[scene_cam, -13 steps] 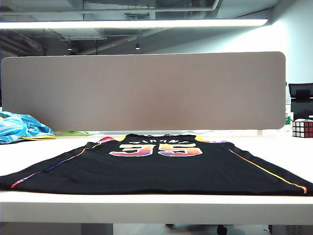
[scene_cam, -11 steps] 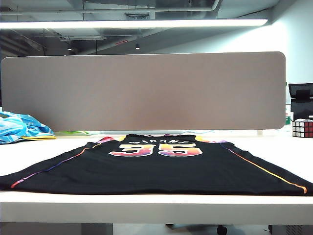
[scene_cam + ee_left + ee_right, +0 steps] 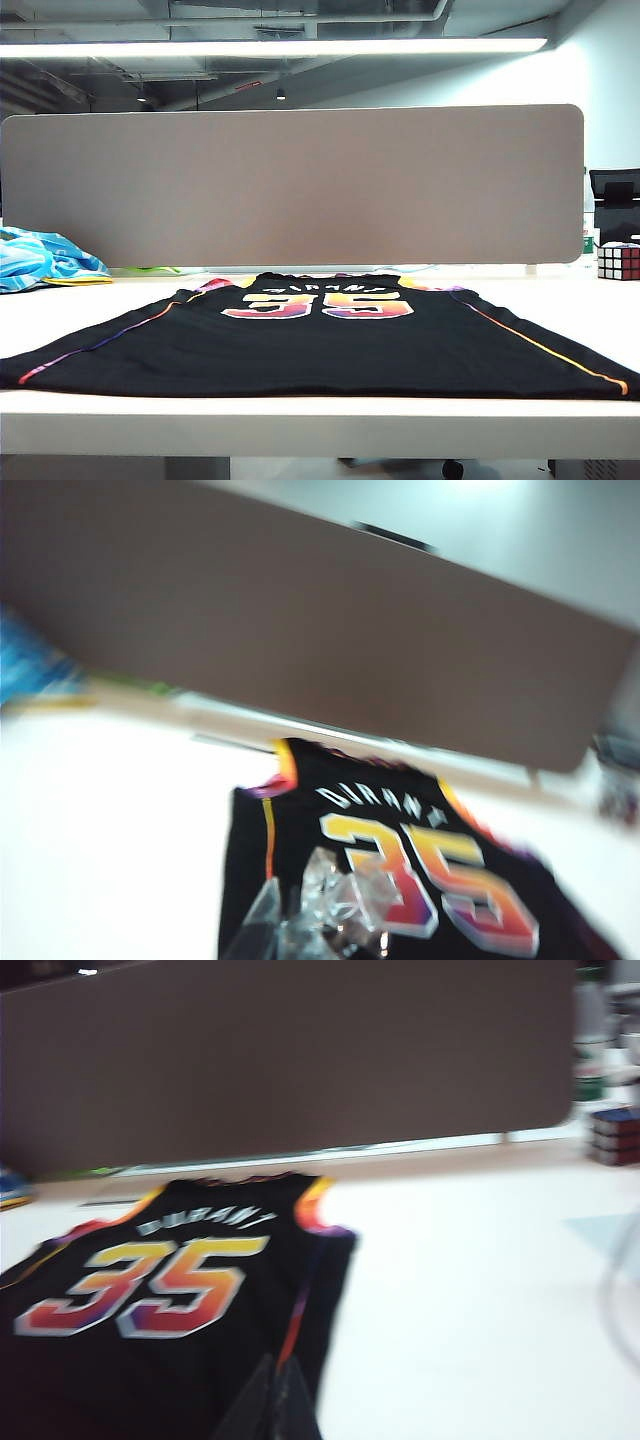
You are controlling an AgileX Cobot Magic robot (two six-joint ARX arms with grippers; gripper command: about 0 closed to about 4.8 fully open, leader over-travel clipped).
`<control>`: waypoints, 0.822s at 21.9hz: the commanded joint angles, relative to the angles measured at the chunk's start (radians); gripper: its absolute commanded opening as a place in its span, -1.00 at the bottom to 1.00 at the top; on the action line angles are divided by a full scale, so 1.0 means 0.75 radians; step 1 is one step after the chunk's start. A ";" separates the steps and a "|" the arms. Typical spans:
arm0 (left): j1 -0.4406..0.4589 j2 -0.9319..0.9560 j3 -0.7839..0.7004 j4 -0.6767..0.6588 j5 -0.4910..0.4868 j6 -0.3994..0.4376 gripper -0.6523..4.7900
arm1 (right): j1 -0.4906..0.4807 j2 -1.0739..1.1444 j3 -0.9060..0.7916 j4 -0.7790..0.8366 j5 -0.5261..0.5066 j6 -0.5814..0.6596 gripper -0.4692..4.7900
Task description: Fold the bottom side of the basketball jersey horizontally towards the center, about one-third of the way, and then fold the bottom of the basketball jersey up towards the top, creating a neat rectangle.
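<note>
Jersey (image 3: pixel 320 345) is spread flat on our white table (image 3: pixel 560 300), number 35 up, hem at the near edge, nothing folded yet. Left gripper (image 3: pixel 320 925) and right gripper (image 3: pixel 272 1400) are held back short of it, both pinched shut and empty, already moving.

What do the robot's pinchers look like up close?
Only the tips show. The left gripper has clear, see-through plastic fingers with shiny facets. The right gripper shows dark, pointed fingers. No cables or markings are visible, and both pictures are blurry.
</note>
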 commanded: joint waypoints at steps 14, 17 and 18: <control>0.456 1.479 0.729 -0.455 0.910 0.081 -0.78 | -0.090 1.432 0.942 -0.653 -0.395 0.075 -0.74; 0.531 1.686 0.761 -0.484 1.054 0.072 -0.78 | -0.143 1.586 0.950 -0.713 -0.518 0.077 -0.63; 0.534 1.729 0.762 -0.506 1.055 0.071 -0.78 | -0.155 1.625 0.950 -0.733 -0.536 0.075 -0.44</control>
